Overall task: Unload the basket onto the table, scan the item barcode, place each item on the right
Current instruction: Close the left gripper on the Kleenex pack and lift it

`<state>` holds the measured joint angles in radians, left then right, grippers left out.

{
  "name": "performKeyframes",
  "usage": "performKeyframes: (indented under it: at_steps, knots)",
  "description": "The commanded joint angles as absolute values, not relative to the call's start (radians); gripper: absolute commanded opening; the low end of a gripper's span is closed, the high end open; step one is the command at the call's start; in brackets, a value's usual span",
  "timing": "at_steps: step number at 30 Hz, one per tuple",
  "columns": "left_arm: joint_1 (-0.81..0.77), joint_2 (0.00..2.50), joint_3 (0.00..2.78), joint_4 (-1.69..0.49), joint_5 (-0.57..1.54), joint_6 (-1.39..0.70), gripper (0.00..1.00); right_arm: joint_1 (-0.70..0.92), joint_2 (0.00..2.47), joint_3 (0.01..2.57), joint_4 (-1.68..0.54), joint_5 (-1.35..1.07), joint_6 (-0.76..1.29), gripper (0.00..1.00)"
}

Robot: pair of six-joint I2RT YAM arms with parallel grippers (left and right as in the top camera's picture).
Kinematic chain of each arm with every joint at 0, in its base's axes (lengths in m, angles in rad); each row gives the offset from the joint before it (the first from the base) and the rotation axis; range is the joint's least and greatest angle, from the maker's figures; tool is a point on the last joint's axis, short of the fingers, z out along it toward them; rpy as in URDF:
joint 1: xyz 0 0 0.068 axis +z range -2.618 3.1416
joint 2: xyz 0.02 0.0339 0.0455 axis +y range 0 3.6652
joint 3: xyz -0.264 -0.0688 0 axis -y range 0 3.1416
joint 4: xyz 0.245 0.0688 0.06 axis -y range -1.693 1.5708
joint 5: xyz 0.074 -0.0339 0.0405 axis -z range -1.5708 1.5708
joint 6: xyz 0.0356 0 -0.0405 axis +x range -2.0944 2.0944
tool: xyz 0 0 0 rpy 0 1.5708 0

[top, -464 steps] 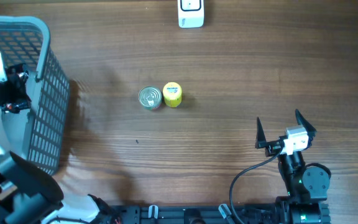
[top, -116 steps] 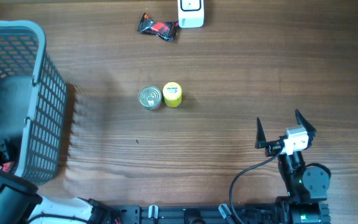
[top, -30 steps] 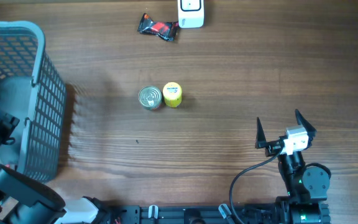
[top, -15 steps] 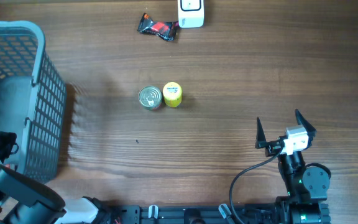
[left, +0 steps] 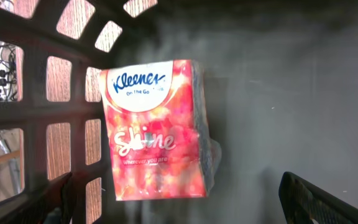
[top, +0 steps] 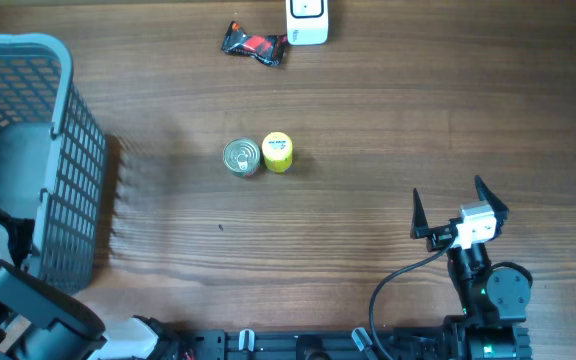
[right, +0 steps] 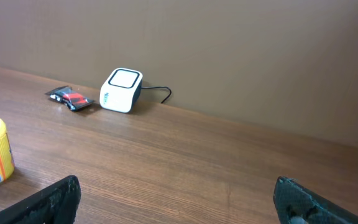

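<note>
1. The step in hand is judged to be the fetching of an item. The left gripper is held inside the basket, its jaws spread wide with nothing between them.
2. The tissue pack (a red-orange Kleenex pack, the thing taken to be scanned) is seen in the left wrist view inside the basket. It lies close to the latticed wall, straight ahead of the open fingers and apart from them. Whether it is stood on edge or laid flat cannot be told.
3. The right gripper is parked well apart from the basket, across the table, with its jaws also wide and empty.
4. The scanner is set well apart from the basket at the far edge of the table, and a snack packet lies just beside it on its basket side. A can and a yellow tub are placed side by side between the basket and the right gripper.
5. For the next move, the left gripper would need to be advanced until the pack sits between the fingers, then closed across its narrow sides.
6. The pack would then have to be lifted clear of the basket rim and carried to the scanner. No barcode is seen on the face shown, so a turn of the pack may be called for.
</note>
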<state>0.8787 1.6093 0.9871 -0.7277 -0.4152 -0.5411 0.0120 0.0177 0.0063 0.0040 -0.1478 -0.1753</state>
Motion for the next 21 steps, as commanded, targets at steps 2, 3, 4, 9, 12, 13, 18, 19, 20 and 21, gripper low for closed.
performKeyframes:
  at_steps: [2, 3, 4, 9, 12, 13, 18, 19, 20, 21]
  knots:
    - [0.884, 1.6, 0.979, -0.695, -0.432, -0.556, 1.0, 0.016, 0.018, 0.005, 0.007, -0.135, -0.157, 1.0]
    - [0.884, 1.601, 0.979, -0.685, -0.431, -0.559, 1.0, 0.016, 0.018, 0.005, 0.007, -0.135, -0.157, 1.0]
    - [0.884, 1.606, 0.979, -0.663, -0.427, -0.559, 1.0, 0.016, 0.018, 0.005, 0.007, -0.135, -0.157, 1.0]
    - [0.885, 1.651, 0.979, -0.646, -0.428, -0.559, 1.0, 0.016, 0.018, 0.005, 0.007, -0.135, -0.157, 1.0]
    - [0.893, 1.692, 0.979, -0.645, -0.427, -0.567, 1.0, 0.016, 0.018, 0.005, 0.007, -0.135, -0.157, 1.0]
    - [0.896, 1.703, 0.979, -0.643, -0.427, -0.575, 1.0, 0.016, 0.018, 0.005, 0.007, -0.135, -0.157, 1.0]
    - [0.912, 1.761, 0.979, -0.639, -0.424, -0.589, 1.0, 0.016, 0.018, 0.005, 0.007, -0.135, -0.157, 0.99]
    - [0.915, 1.766, 0.979, -0.638, -0.424, -0.589, 1.0, 0.016, 0.018, 0.005, 0.007, -0.135, -0.157, 1.0]
    - [0.919, 1.77, 0.979, -0.636, -0.424, -0.589, 1.0, 0.016, 0.018, 0.005, 0.007, -0.135, -0.157, 1.0]
    - [0.923, 1.771, 0.979, -0.634, -0.424, -0.589, 1.0, 0.016, 0.018, 0.005, 0.007, -0.135, -0.157, 1.0]
